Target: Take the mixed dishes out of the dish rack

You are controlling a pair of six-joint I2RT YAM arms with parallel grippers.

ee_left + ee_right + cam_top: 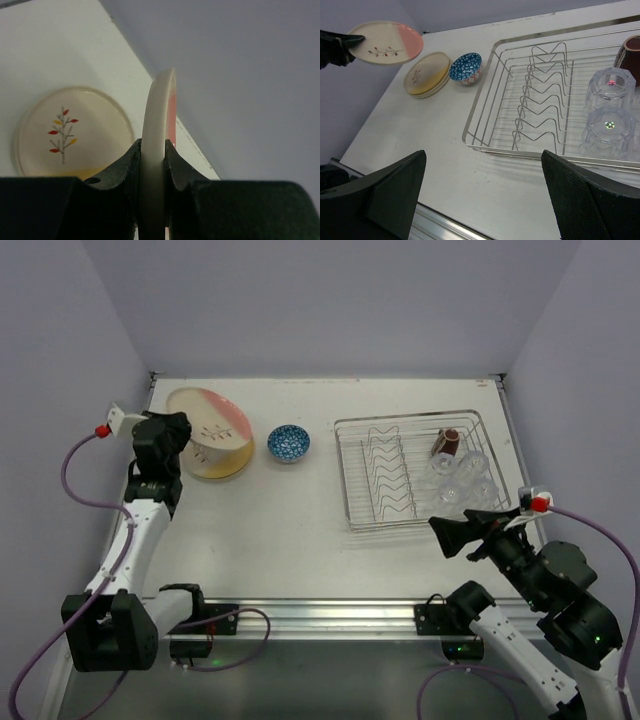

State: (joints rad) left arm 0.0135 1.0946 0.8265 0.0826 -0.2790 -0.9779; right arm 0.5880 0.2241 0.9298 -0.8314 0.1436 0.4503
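From above, the left claw (pixel 183 436) is clenched on the rim of a round plate (pixel 208 415), cream with one part pink, held tilted just over a stack of plates (pixel 232 462) at the far left of the white table (pixel 280 540). A small blue patterned bowl (pixel 288 443) sits beside the stack. The rack (pixel 347 480), a silver wire basket with zigzag dividers, lies to the right. In its right end lie a dark brown mug (pixel 446 442) and a cluster of clear glasses (pixel 465 480). The right claw (pixel 442 538) hovers at the rack's near edge, spread wide and holding nothing.

Through the left wrist camera we see the held plate edge-on, smooth and glazed. Its thick cream rim is pinched between two black fingers (pixel 122 167), with a strip of pink on its right face. Below lies a flat cream plate with a red and yellow sprig.

Through the right wrist camera, the textured black fingers (pixel 390 190) stand far apart over the bare table, near the rack's front wire. Two faceted glasses stand upside down in the rack, and the mug lies behind them. The held plate shows far off to the left, well apart from this claw.
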